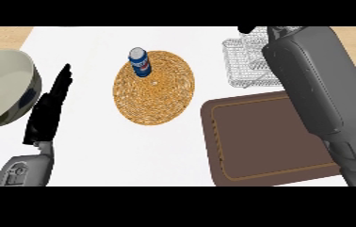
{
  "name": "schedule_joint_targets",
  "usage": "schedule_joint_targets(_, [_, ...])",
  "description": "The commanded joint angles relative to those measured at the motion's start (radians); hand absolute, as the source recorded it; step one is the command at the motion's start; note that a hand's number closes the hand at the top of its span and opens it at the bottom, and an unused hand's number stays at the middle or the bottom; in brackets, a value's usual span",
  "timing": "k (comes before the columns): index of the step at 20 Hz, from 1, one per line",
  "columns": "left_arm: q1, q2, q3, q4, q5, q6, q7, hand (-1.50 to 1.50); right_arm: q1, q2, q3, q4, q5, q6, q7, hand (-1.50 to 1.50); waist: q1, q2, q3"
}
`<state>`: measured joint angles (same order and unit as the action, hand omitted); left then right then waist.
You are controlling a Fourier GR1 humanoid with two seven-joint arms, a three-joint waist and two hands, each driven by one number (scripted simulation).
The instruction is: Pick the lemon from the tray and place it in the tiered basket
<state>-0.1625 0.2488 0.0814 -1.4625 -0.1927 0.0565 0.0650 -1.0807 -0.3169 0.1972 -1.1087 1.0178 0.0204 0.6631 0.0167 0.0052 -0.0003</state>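
Note:
The brown tray lies at the lower right, and no lemon shows on it or anywhere else in view. The wire tiered basket stands at the top right, just behind the tray. My right forearm stretches across the tray's right side up to the basket. Only a black sliver of my right hand shows at the basket's top edge; what it holds is hidden. My left hand rests open at the left, fingers straight and pointing up.
A round woven mat lies in the middle of the white counter, with a blue can upright on its far left edge. A pale bowl sits at the left edge, beside my left hand.

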Motion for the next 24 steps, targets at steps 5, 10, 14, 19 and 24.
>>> schedule_joint_targets(5, [-0.049,-0.003,0.011,0.006,-0.012,0.005,0.042,0.0,-0.008,-0.082,-0.053,0.145,0.051,-0.018,-0.148,1.5,-0.011,-0.004,0.0])
schedule_joint_targets(10, [-0.009,-0.022,-0.002,-0.004,-0.02,0.006,0.016,0.0,-0.016,-0.11,-0.124,0.316,0.002,-0.089,-0.351,1.5,-0.002,-0.001,0.0])
schedule_joint_targets(14, [-0.016,0.038,0.05,0.055,0.018,-0.055,-0.052,0.0,-0.027,-0.13,-0.191,0.353,-0.069,-0.035,-0.41,1.5,-0.005,-0.002,0.0])
schedule_joint_targets(19, [-0.071,-0.007,0.024,0.034,-0.01,-0.011,0.032,0.0,-0.002,-0.079,-0.222,0.481,-0.097,-0.053,-0.465,1.5,0.0,0.002,0.001])
schedule_joint_targets(24, [-0.012,-0.045,-0.015,0.017,-0.047,0.016,0.006,0.0,0.028,-0.087,-0.325,0.535,-0.184,-0.05,-0.436,-1.5,-0.001,0.001,0.001])
